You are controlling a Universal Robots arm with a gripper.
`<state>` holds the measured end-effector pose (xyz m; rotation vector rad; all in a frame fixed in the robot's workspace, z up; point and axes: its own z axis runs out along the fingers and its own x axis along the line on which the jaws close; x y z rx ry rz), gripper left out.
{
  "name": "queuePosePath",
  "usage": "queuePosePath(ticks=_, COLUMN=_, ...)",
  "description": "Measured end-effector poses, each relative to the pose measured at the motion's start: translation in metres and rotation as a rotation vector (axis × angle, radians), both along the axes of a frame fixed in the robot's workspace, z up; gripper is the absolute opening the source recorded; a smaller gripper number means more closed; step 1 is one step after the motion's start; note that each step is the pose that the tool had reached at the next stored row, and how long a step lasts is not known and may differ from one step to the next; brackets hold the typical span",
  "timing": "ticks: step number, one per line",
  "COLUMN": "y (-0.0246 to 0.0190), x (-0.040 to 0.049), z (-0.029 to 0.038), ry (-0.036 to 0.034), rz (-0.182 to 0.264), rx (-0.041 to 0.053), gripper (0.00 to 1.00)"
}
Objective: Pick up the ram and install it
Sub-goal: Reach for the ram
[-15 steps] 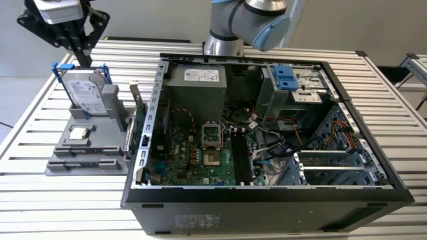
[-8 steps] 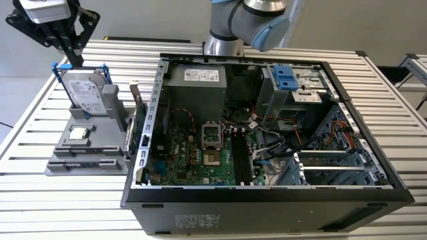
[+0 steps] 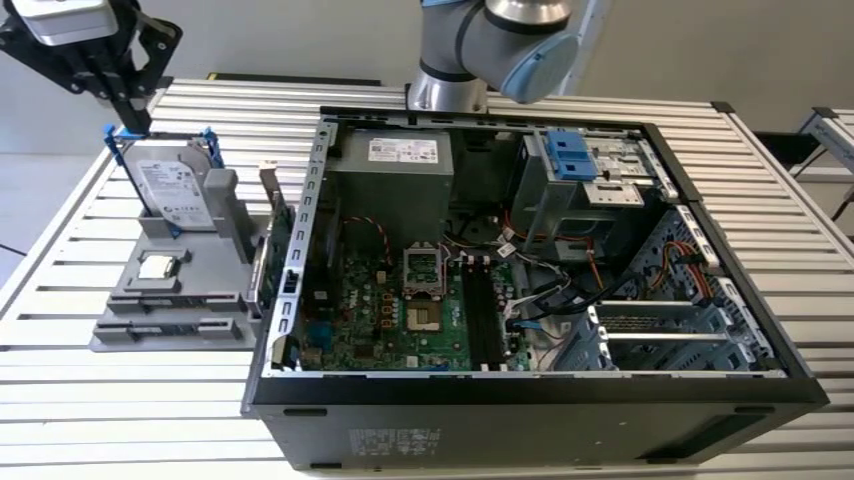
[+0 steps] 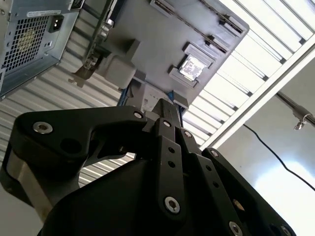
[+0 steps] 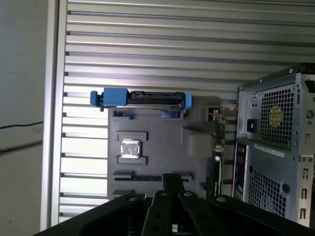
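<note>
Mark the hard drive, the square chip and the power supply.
hard drive [image 3: 171, 185], exterior view, its labelled silver face.
square chip [image 3: 159, 267], exterior view, centre of its metal top.
power supply [image 3: 387, 200], exterior view, its plain grey side.

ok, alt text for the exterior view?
An open PC case lies on a slatted table, motherboard exposed. At the exterior view's left, the gripper hangs above a hard drive standing in a gray tray.

Arm [image 3: 507, 45] raised, end effector [image 3: 131, 118] pointing down, closed
</note>
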<state>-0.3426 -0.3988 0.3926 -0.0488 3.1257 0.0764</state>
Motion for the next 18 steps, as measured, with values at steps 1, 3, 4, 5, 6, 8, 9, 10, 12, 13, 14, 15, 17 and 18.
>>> queuePosePath(ticks=1, y=0.0000, x=-0.0017, z=0.0000, ry=0.0000, rz=0.000, rx=0.0000, gripper=0.00)
queuePosePath(ticks=3, y=0.0000, x=-0.0048, z=0.0000, ry=0.0000, rz=0.000, rx=0.0000, gripper=0.00)
queuePosePath(ticks=4, y=0.0000, x=-0.0060, z=0.0000, ry=0.0000, rz=0.000, rx=0.0000, gripper=0.00)
queuePosePath(ticks=5, y=0.0000, x=-0.0068, z=0.0000, ry=0.0000, rz=0.000, rx=0.0000, gripper=0.00)
queuePosePath(ticks=6, y=0.0000, x=-0.0070, z=0.0000, ry=0.0000, rz=0.000, rx=0.0000, gripper=0.00)
queuePosePath(ticks=8, y=0.0000, x=-0.0070, z=0.0000, ry=0.0001, rz=0.000, rx=0.0000, gripper=0.00)
queuePosePath(ticks=9, y=0.0000, x=-0.0072, z=0.0000, ry=0.0001, rz=0.000, rx=0.0000, gripper=0.00)
queuePosePath(ticks=10, y=0.0000, x=-0.0072, z=0.0000, ry=0.0000, rz=0.000, rx=0.0000, gripper=0.00)
queuePosePath(ticks=12, y=-0.0008, x=-0.0074, z=-0.0001, ry=0.0000, rz=0.000, rx=0.0000, gripper=0.00)
queuePosePath(ticks=13, y=-0.0014, x=-0.0073, z=-0.0001, ry=0.0001, rz=0.000, rx=0.0000, gripper=0.00)
queuePosePath(ticks=14, y=-0.0020, x=-0.0073, z=-0.0001, ry=0.0000, rz=0.000, rx=0.0000, gripper=0.00)
queuePosePath(ticks=15, y=-0.0026, x=-0.0073, z=-0.0001, ry=0.0000, rz=0.000, rx=0.0000, gripper=0.00)
queuePosePath(ticks=17, y=-0.0035, x=-0.0073, z=-0.0003, ry=0.0001, rz=0.000, rx=0.0000, gripper=0.00)
queuePosePath(ticks=18, y=-0.0040, x=-0.0073, z=-0.0003, ry=0.0001, rz=0.000, rx=0.0000, gripper=0.00)
